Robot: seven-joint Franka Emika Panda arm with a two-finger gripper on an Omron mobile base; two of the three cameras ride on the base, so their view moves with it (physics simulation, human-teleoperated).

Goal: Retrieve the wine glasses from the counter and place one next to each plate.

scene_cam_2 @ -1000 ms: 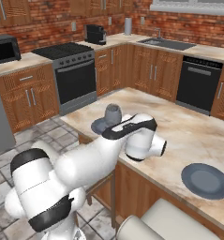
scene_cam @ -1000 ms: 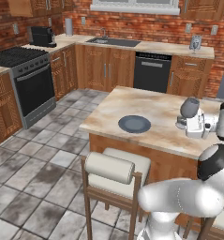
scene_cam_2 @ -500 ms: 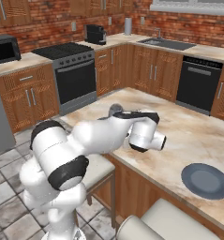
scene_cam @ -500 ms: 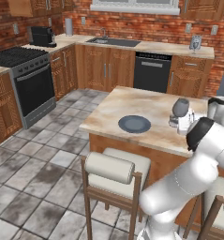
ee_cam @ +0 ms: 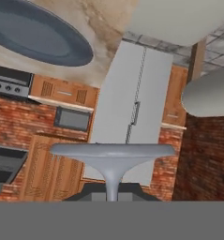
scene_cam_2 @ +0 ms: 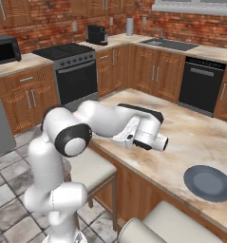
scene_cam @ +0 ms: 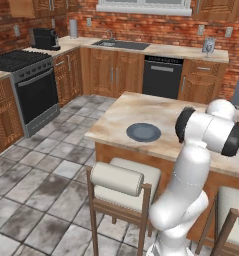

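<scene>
In the hand view a grey wine glass (ee_cam: pixel 112 151) stands upright across my gripper (ee_cam: pixel 112 193), which is shut on its stem, the round foot pointing down. This view is rolled over, with a dark grey-blue plate (ee_cam: pixel 38 35) on the marbled island top near its upper left. One plate (scene_cam: pixel 143 132) lies on the island left of my arm. The other plate (scene_cam_2: pixel 208 182) lies right of my hand (scene_cam_2: pixel 149 135), which hovers low over the island. A small glass that looks like the second wine glass (scene_cam: pixel 208 46) stands on the far counter (scene_cam: pixel 166 50).
Cushioned stools (scene_cam: pixel 122 181) stand along the island's near side, one more by the lower right (scene_cam_2: pixel 181 223). Stove (scene_cam: pixel 33 85), dishwasher (scene_cam: pixel 163 80) and sink line the brick wall. A grey fridge (ee_cam: pixel 132 108) and a microwave (ee_cam: pixel 72 119) face the hand.
My arm has folded in over the island, carrying the hand and glass leftward toward the middle of the top. The hand has kept its roll. The base and both plates stay put.
</scene>
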